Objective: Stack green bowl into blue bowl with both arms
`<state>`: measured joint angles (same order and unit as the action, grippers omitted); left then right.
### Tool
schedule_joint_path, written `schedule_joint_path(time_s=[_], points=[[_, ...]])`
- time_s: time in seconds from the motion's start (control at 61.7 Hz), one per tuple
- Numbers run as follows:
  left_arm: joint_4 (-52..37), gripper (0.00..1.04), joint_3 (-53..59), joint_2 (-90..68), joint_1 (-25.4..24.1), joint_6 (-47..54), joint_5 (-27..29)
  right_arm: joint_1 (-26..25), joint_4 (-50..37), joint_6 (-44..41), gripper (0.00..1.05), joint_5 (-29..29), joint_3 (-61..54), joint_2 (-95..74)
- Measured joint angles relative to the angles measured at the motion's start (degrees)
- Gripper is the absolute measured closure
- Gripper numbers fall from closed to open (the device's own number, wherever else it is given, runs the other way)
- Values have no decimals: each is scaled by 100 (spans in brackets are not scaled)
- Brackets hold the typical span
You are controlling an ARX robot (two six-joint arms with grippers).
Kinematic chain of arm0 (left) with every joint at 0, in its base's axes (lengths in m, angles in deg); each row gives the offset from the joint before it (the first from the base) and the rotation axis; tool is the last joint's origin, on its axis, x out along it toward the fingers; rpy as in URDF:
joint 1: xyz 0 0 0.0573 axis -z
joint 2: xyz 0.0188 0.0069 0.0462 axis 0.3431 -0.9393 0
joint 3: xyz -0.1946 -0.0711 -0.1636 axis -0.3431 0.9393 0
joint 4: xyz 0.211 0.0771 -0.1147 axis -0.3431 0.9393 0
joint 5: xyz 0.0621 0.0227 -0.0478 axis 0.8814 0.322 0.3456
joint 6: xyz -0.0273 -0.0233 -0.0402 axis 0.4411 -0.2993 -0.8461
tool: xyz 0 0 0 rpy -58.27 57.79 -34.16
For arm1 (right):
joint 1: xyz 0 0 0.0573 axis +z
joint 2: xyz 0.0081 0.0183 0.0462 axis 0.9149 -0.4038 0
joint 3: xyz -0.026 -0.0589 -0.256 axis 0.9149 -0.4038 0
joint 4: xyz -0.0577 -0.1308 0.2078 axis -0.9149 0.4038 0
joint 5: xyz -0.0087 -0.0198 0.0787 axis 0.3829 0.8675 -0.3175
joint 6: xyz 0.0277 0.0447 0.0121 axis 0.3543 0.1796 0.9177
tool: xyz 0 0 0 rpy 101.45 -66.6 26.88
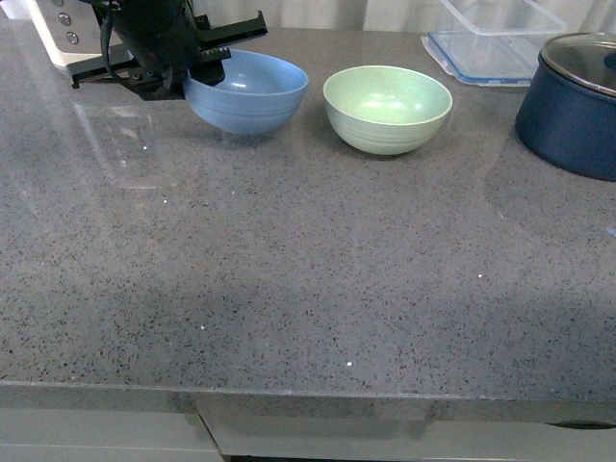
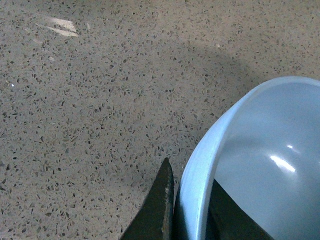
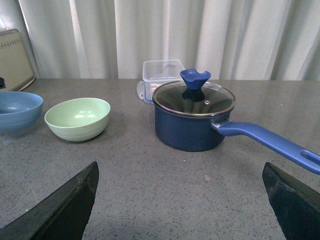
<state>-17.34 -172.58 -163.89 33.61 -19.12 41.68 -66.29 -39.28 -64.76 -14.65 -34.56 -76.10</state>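
The blue bowl (image 1: 248, 91) is at the back left of the grey counter (image 1: 289, 269). My left gripper (image 1: 195, 75) is shut on its left rim. In the left wrist view one finger (image 2: 157, 210) lies outside the blue bowl's (image 2: 265, 150) wall and the other lies inside it. The green bowl (image 1: 387, 108) stands upright and empty just right of the blue one, with a narrow gap between them. My right gripper (image 3: 180, 172) is open and low over bare counter. It faces the green bowl (image 3: 77, 118) and the blue bowl (image 3: 17, 110) from a distance and does not show in the front view.
A dark navy pot (image 1: 573, 106) with a glass lid stands at the right, its long handle (image 3: 270, 142) reaching toward my right gripper. A clear lidded container (image 1: 491, 38) sits behind it. A pale appliance (image 1: 58, 34) is at the back left corner.
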Motion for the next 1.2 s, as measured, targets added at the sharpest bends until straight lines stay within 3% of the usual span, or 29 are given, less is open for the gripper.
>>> schedule_joint_path(time_s=[0.859,1.2], points=[[114,97,-446,-448,118,-260,-22,0,0,2,10,0,0,0],[-120,45,-212,-240,101,-343,50,0,0,0,10,2,0,0]])
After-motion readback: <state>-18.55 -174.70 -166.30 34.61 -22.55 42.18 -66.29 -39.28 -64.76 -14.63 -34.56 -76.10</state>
